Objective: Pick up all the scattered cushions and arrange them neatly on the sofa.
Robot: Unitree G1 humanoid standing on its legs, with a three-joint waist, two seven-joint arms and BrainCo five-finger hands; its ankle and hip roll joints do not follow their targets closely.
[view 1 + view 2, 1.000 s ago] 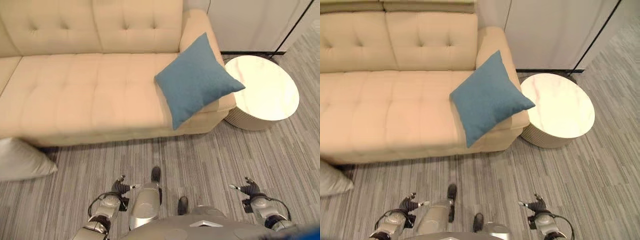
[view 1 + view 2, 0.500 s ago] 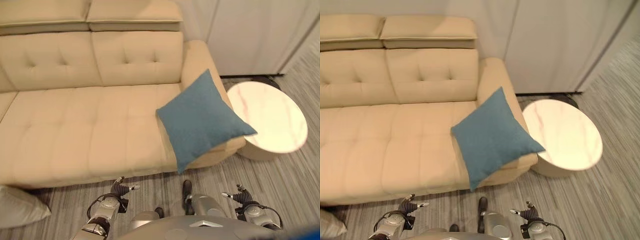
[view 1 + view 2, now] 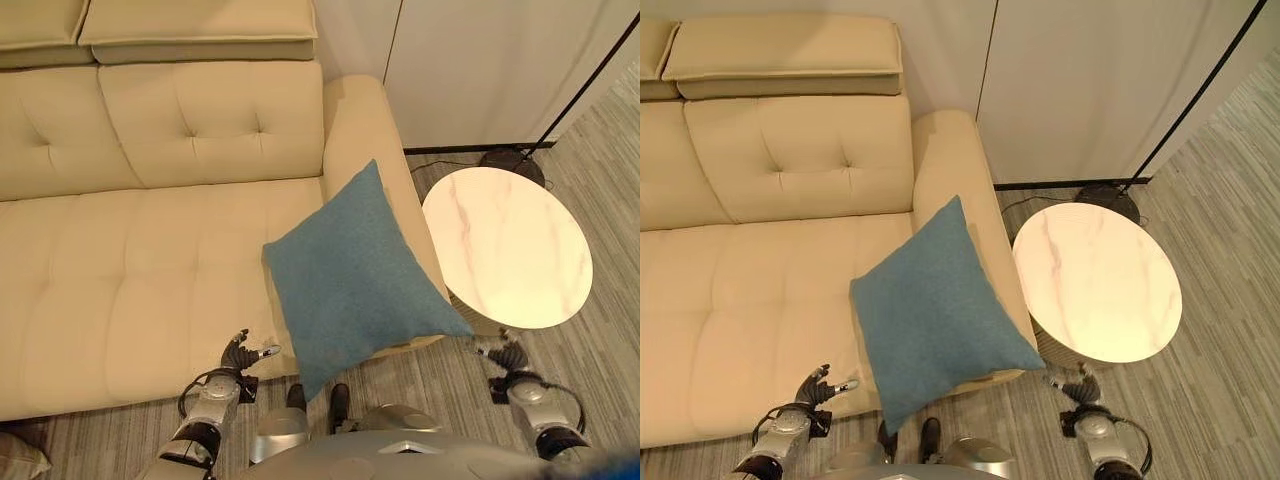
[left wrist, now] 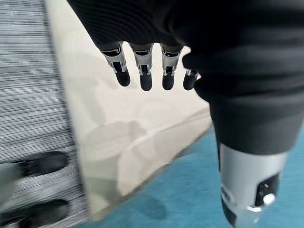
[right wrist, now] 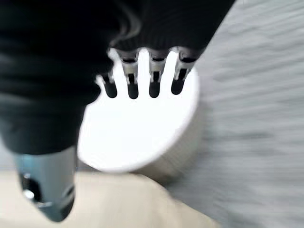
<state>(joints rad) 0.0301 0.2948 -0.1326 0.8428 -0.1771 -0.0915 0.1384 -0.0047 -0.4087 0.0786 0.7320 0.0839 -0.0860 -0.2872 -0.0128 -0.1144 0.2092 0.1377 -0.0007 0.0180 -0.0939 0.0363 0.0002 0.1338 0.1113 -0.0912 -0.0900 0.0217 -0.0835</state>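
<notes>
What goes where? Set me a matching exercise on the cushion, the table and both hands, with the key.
1. blue cushion
2. round table
3. left hand
4. right hand

A. on the floor beside the armrest
B. open, at the seat's front edge
C. open, above the floor by the table
D. on the sofa seat, against the armrest

Pairs: 1-D, 2-A, 3-B, 4-C

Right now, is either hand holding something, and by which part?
Nothing is held. The left hand and the right hand are both open and empty; the blue cushion lies untouched on the sofa.
</notes>
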